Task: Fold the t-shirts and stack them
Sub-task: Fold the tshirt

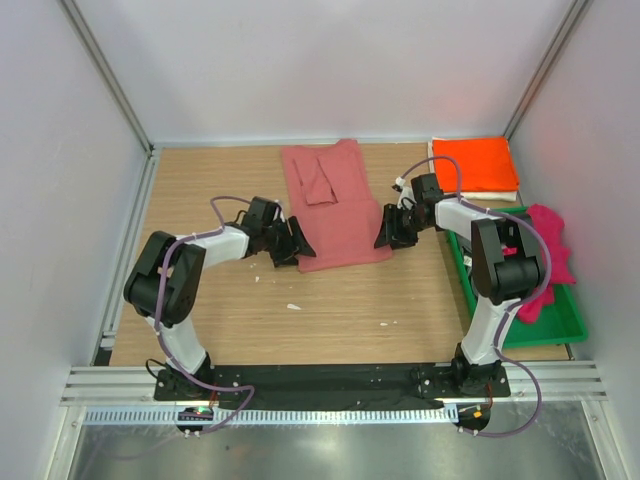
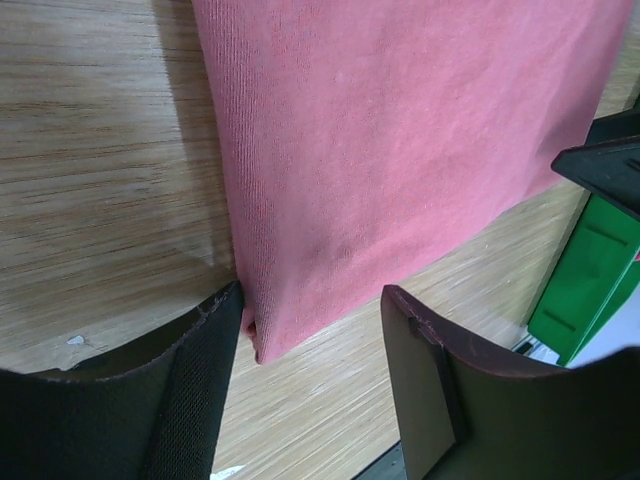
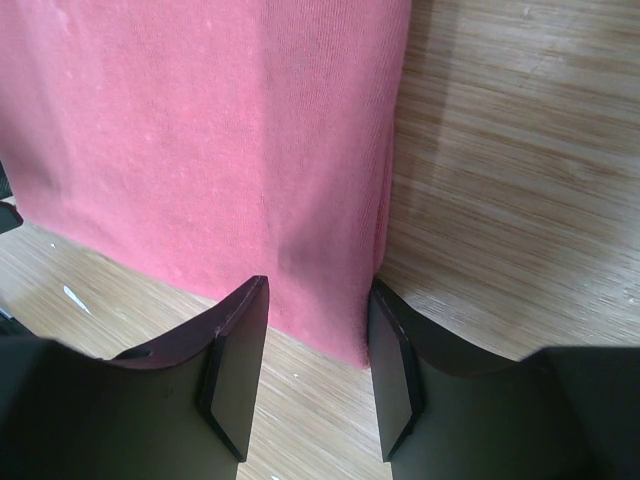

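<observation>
well, i'm at the stage of folding the dusty salmon-red cloth t-shirt (image 1: 335, 215), which lies flat on the wooden table (image 1: 220, 300) as a long narrow strip, its sides already turned in and a flap lying on its far half. my left gripper (image 1: 290, 243) sits at this shirt's near-left corner, jaws apart and low on the wood; in the left wrist view the left gripper (image 2: 312, 295) has that corner between its fingers, one finger just touching the edge. my right gripper (image 1: 390, 228) is at the near-right corner, also spread, and the right wrist view shows the right gripper (image 3: 318, 285) straddling the hem there. neither has pinched cloth yet.

next, i judge, both must close on all layers at once, lift together, and carry the near hem over toward the far end, keeping even tension so the strip doesn't skew.

counting: four shirts show. one salmon-red; to its far right one bright orange folded t-shirt (image 1: 475, 163) on one white folded t-shirt (image 1: 480, 193), only its edge visible; to its right one crumpled magenta t-shirt (image 1: 548, 255) in one green plastic tray (image 1: 560, 320). two grippers.
</observation>
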`<act>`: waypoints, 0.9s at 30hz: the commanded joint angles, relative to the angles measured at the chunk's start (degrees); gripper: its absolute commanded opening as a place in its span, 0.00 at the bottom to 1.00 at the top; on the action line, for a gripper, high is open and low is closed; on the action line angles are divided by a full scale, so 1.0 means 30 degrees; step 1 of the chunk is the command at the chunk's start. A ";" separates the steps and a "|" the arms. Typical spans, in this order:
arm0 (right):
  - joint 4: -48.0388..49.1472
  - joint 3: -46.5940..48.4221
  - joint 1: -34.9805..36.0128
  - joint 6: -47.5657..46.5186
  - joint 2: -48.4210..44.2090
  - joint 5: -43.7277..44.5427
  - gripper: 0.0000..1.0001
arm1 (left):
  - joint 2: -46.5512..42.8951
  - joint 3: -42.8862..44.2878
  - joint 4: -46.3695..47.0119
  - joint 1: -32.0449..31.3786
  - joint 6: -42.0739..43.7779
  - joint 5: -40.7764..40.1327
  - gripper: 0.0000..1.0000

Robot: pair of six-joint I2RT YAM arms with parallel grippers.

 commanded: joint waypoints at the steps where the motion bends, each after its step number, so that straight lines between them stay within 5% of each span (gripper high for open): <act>1: -0.0513 -0.0642 0.0308 -0.0541 0.1395 0.1331 0.50 | 0.0917 -0.0362 -0.2829 0.0086 0.1297 -0.3317 0.63; 14: 0.0656 -0.1490 0.0804 0.0276 0.1893 -0.0366 0.48 | 0.2292 -0.1210 -0.0259 0.0115 0.0682 -0.1593 0.62; 19: 0.1829 -0.2311 0.0835 0.1040 0.1923 -0.1099 0.39 | 0.2644 -0.1504 0.0330 0.0524 0.0682 -0.1094 0.33; 22: 0.2034 -0.2516 0.0835 0.1303 0.1718 -0.1187 0.26 | 0.2646 -0.1562 0.0243 0.0904 0.0974 -0.0801 0.06; 23: 0.2064 -0.2575 0.0835 0.1450 0.1688 -0.1217 0.13 | 0.2500 -0.1621 0.0127 0.0993 0.1062 -0.0859 0.00; 25: 0.2064 -0.2867 0.0835 0.2034 0.1338 -0.1246 0.02 | 0.1798 -0.1825 -0.0311 0.1110 0.1267 -0.0918 0.00; 27: 0.2500 -0.3682 0.0864 0.2707 0.0842 -0.1275 0.01 | 0.1183 -0.2147 -0.0518 0.1170 0.1268 -0.0890 0.00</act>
